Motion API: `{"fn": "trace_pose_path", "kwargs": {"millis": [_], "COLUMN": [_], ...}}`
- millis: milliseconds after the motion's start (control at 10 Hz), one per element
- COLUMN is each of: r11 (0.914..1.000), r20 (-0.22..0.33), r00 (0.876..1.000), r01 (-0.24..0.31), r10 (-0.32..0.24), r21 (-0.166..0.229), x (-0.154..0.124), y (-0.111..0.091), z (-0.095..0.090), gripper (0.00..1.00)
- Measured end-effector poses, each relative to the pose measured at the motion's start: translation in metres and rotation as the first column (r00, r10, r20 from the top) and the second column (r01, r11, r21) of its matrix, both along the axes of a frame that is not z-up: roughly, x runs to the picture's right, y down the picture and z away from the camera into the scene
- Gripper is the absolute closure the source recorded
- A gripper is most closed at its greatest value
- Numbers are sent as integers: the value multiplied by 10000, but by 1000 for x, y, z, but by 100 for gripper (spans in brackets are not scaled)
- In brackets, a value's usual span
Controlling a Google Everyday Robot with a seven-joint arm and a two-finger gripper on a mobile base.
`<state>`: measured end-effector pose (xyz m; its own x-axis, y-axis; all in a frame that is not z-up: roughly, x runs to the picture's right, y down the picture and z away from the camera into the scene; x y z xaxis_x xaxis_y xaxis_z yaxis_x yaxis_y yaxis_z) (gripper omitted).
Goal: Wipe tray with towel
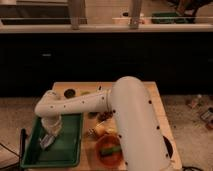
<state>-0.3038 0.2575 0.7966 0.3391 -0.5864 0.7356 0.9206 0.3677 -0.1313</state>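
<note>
Now down inside green tray (74, 150): gripper (51, 131), over the left half, close to the left wall. Right under it, pale towel (47, 142), bunched up, resting on tray floor toward the front-left. Looks in contact with towel from above; the claw is shut, but cannot tell whether towel is actually clamped. White arm (80, 102) across frame from bulky white upper segment at right, over the table, to a bend above tray's back-left corner, then straight down into tray. Tray on left front part of wooden table (157, 102), long side running front to back. Just right of tray, partly hidden under arm: yellowish items (100, 130), kind unclear. In front of those, orange bowl (111, 152) with something green inside, near table's front edge, apart from tray. Small dark round thing (70, 92) at table's back-left, behind tray. More dark bits (104, 116) under arm, mid-table, cannot identify. Behind table, dark counter front (60, 60) across whole width, lighter ledge along its top.
</note>
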Motion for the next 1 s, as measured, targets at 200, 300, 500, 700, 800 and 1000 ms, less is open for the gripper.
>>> {"fn": "trace_pose_path", "kwargs": {"millis": [200, 300, 500, 700, 800, 1000], "r11": [9994, 9989, 9978, 9965, 9959, 9969], "r20": [630, 700, 445, -88, -506, -1192], "r00": [9976, 9968, 9976, 9980, 9964, 9910], "r01": [311, 394, 546, 619, 640, 553], "r10": [-301, -377, -530, -625, -673, -616], "r21": [-149, -233, -364, -555, -641, -554], "x": [-6, -4, 22, 54, 72, 90], "y": [10, 14, 18, 19, 19, 13], "z": [-17, -23, -30, -32, -30, -25], "gripper": [100, 100, 100, 100, 100, 100]}}
